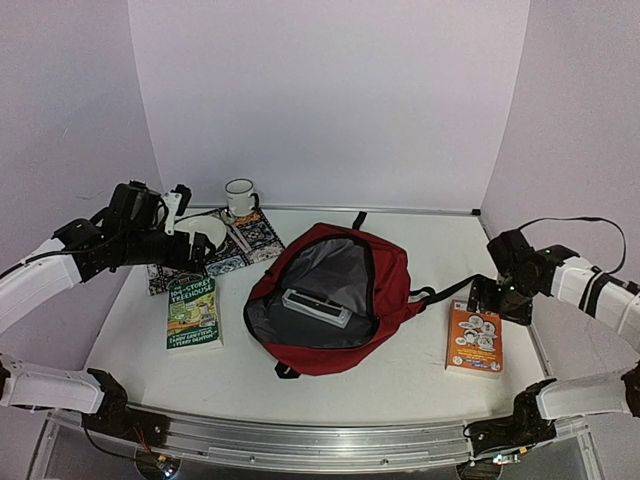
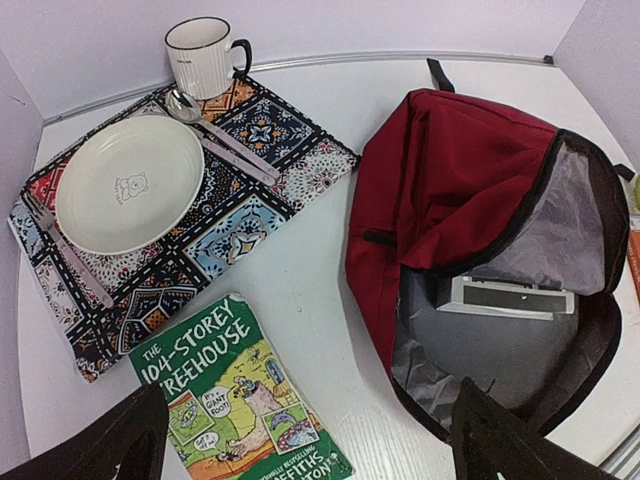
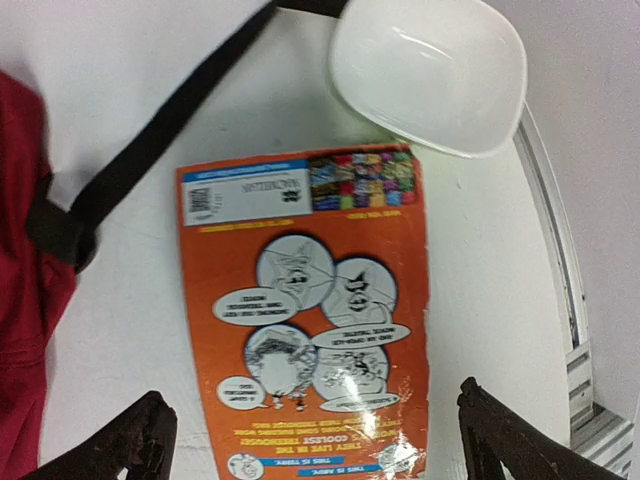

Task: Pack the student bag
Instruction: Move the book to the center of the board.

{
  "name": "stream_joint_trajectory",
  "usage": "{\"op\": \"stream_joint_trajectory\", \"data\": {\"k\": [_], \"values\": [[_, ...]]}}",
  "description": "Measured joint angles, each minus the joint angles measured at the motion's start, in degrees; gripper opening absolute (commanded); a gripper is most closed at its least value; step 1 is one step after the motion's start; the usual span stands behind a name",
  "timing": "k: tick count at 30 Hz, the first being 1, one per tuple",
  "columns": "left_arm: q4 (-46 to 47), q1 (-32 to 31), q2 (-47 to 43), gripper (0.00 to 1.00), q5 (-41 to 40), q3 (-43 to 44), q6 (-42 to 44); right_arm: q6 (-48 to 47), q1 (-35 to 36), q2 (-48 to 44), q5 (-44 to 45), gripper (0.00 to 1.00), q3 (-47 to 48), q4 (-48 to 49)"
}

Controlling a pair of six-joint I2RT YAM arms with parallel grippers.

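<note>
bag [image 1: 395, 285] lies unzipped for loading.
my right jaws apart over orange book [image 1: 474, 338] for pickup; left jaws apart, empty.

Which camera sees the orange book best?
The right wrist view: the orange book fills the middle of the frame, cover drawings clear. Top external shows it small beside the student bag; left wrist catches only a sliver.
</note>
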Motion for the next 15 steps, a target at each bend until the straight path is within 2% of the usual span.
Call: {"op": "stream_joint_trajectory", "data": {"k": [9, 15], "values": [[0.04, 0.02, -0.95, 1.0, -0.58, -1.31, 0.43, -0.9, -16.15, -0.38, -10.22, 0.98, -7.92, 3.27], [0.14, 0.12, -1.2, 1.0, -1.43, -1.77, 0.56, -1.38, -19.79, 3.32, -18.04, 0.97, -13.06, 9.46]]}}
